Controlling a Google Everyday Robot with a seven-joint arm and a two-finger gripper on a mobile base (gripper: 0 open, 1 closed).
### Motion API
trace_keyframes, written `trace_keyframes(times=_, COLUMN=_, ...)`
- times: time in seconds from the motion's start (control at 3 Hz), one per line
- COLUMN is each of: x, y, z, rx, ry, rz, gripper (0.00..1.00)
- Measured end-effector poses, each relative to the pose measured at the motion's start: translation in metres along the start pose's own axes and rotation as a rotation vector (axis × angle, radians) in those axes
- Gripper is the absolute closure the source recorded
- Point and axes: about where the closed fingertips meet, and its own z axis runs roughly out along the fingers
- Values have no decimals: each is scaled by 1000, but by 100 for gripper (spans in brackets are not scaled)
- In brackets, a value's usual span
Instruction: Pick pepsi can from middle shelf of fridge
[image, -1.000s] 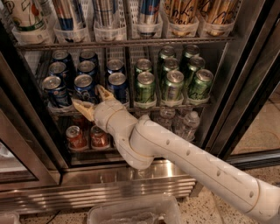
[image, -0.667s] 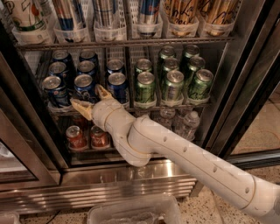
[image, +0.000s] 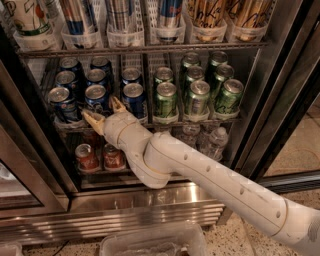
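The fridge (image: 287, 95) stands open with its black door frame at right. On the middle shelf (image: 150, 121), dark-blue pepsi cans stand in lanes at left; the front ones are at far left (image: 60, 102), centre-left (image: 96, 97) and right (image: 134, 98). Green cans (image: 165, 99) fill the right lanes. My gripper (image: 104, 113) is open at the shelf's front edge. One fingertip (image: 92, 119) sits left and one fingertip (image: 117, 104) right, just below the centre-left pepsi can. It holds nothing.
Tall cans in tub-like holders (image: 125, 36) fill the rack above. Small red cans (image: 87, 157) and clear bottles (image: 215, 142) sit on the lower rack. A ribbed steel base panel (image: 125, 220) runs below. A clear plastic bin (image: 155, 242) lies on the floor.
The arm and gripper have barely moved; the fingers stay open at the same spot below the front pepsi cans.
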Motion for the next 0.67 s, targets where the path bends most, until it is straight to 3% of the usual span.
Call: trace_keyframes(times=0.67, x=0, y=0, z=0, rx=0, ry=0, rz=0, gripper=97)
